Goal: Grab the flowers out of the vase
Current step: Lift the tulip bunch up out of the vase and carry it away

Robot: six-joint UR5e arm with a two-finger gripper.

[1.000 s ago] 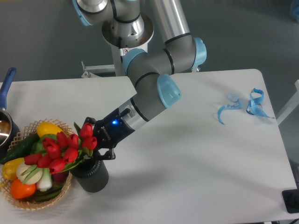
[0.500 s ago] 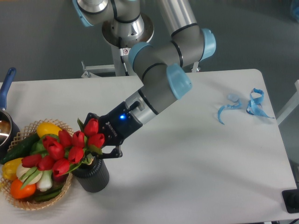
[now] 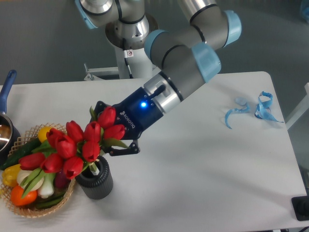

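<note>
The flowers [image 3: 77,145], a bunch of red tulips with green leaves, are raised and tilted left, their stem ends still reaching into the mouth of the vase [image 3: 95,180]. That vase is a short dark ribbed cylinder standing upright on the white table, beside the basket. My gripper [image 3: 115,141] is shut on the flowers' stems just above the vase; the blooms hide most of its fingers. The arm reaches down from the upper right, a blue light glowing on its wrist.
A woven wicker basket [image 3: 63,199] of vegetables stands left of the vase, partly under the blooms. A blue-handled pot [image 3: 6,96] sits at the far left edge. Blue ribbon scraps [image 3: 258,109] lie at the right. The table runs on below the vase.
The gripper has risen and moved right, drawing the flowers upward partly out of the vase. The vase has stayed in place.
</note>
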